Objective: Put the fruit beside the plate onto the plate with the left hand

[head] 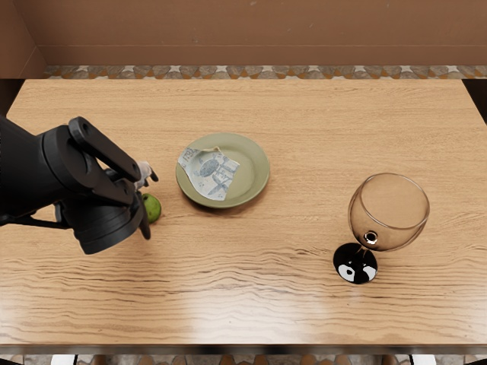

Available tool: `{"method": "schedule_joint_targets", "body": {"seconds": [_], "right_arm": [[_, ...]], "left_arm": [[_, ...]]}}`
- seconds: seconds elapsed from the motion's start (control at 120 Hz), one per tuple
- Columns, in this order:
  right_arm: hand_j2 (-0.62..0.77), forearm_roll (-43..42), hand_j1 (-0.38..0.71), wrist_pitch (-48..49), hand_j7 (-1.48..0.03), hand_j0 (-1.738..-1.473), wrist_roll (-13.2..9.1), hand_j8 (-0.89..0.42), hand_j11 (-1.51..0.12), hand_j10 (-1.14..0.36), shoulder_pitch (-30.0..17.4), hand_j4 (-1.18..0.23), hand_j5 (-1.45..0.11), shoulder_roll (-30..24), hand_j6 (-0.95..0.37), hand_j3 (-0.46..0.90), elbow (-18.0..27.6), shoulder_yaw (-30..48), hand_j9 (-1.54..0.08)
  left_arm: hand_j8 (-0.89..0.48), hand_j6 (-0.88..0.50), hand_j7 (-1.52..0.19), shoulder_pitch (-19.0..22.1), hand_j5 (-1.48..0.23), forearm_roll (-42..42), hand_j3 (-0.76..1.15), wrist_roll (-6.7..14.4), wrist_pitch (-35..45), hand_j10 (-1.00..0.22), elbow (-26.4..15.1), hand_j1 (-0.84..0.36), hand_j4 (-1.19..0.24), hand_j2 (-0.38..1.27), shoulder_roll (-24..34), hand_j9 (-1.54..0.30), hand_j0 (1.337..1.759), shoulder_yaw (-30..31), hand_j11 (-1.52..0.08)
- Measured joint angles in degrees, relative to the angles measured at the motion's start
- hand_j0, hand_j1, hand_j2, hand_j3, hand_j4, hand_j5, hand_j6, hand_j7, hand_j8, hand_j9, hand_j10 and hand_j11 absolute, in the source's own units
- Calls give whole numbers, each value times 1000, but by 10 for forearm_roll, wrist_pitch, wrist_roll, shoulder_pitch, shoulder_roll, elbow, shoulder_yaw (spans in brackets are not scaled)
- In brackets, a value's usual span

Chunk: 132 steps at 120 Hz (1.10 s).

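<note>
A small green fruit (153,207) lies on the wooden table just left of the olive-green plate (251,163). A crumpled banknote (208,171) rests on the plate's left half. My left hand (141,199) comes in from the left edge on a bulky black arm and sits right over the fruit's left side, hiding part of it. Dark fingers (144,226) curl down around the fruit, but the arm blocks the contact, so I cannot tell whether they grip it. The fruit still appears to rest on the table.
A tilted brown wine glass (384,217) with a black foot stands at the right front. A strip of patterned floor runs along the table's far edge (251,72), with a brown wall beyond it.
</note>
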Motion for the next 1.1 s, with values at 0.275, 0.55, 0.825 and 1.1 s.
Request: {"method": "schedule_joint_targets", "body": {"seconds": [0.275, 0.55, 0.825, 1.1], "right_arm": [[0, 0, -349, 0, 0, -1658, 0, 0, 0, 0, 0, 0, 0, 0, 0, 0, 0, 0, 0], [0, 0, -349, 0, 0, -1658, 0, 0, 0, 0, 0, 0, 0, 0, 0, 0, 0, 0, 0], [0, 0, -349, 0, 0, -1658, 0, 0, 0, 0, 0, 0, 0, 0, 0, 0, 0, 0, 0], [0, 0, -349, 0, 0, -1658, 0, 0, 0, 0, 0, 0, 0, 0, 0, 0, 0, 0, 0]], "left_arm": [[-357, -357, -464, 16, -464, -3, 0, 1, 0, -357, 16, -79, -357, 71, 0, -464, 1658, 0, -464], [-381, -381, -495, 34, -495, -5, 0, 4, 0, -381, 33, -108, -381, 76, 0, -495, 1658, 4, -495], [-385, -372, -500, 46, -500, -4, 0, 5, 0, -385, 37, -112, -385, 77, 0, -500, 1658, 0, -500], [-379, -376, -493, 62, -493, -4, 0, 5, 0, -379, 61, -106, -379, 76, 0, -493, 1658, 2, -493]]}}
